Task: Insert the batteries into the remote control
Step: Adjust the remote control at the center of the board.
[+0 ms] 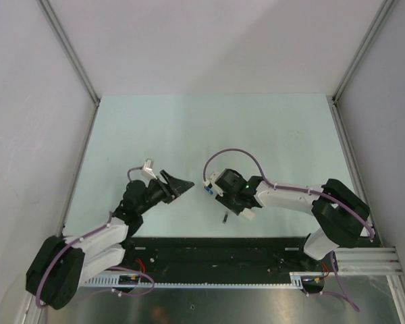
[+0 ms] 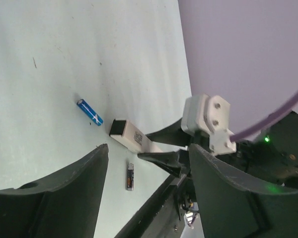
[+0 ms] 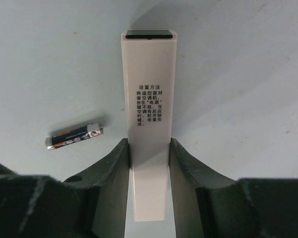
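Observation:
The remote control (image 3: 149,99), a white bar with printed text and a dark end, is clamped between my right gripper's (image 3: 149,143) fingers just above the table. It also shows in the left wrist view as the remote control (image 2: 130,135), with the right gripper's dark fingers (image 2: 164,158) on its near end. A black battery (image 3: 74,135) lies on the table beside it, seen too as the black battery (image 1: 225,217). A blue battery (image 2: 90,112) lies past the remote's dark end. My left gripper (image 2: 149,148) hangs open and empty, facing the remote from the left.
The pale green table (image 1: 209,128) runs to grey walls at the back and both sides. A black rail (image 1: 216,253) lines the near edge by the arm bases. A purple cable (image 1: 233,154) loops over the right wrist.

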Action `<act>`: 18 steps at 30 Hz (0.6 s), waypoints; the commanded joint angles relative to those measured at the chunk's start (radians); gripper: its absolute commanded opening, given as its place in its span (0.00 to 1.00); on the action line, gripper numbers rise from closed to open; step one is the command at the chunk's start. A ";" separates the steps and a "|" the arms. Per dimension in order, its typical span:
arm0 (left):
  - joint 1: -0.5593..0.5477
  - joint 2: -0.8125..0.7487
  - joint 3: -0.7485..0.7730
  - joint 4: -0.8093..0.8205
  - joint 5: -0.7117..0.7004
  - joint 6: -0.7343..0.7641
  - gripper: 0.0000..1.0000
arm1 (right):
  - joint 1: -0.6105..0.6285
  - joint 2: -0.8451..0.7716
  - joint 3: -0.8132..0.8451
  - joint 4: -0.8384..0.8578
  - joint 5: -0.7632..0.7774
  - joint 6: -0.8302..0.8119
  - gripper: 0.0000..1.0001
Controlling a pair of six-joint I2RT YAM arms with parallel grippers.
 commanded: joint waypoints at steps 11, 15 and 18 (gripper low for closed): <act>0.005 0.092 0.100 -0.003 0.030 0.030 0.69 | 0.006 -0.075 -0.014 0.065 -0.039 -0.015 0.28; 0.005 0.097 0.102 -0.008 0.033 0.036 0.69 | 0.003 -0.084 -0.012 0.060 -0.006 -0.009 0.33; 0.005 0.094 0.099 -0.011 0.033 0.041 0.70 | 0.003 -0.076 -0.010 0.053 -0.002 -0.001 0.37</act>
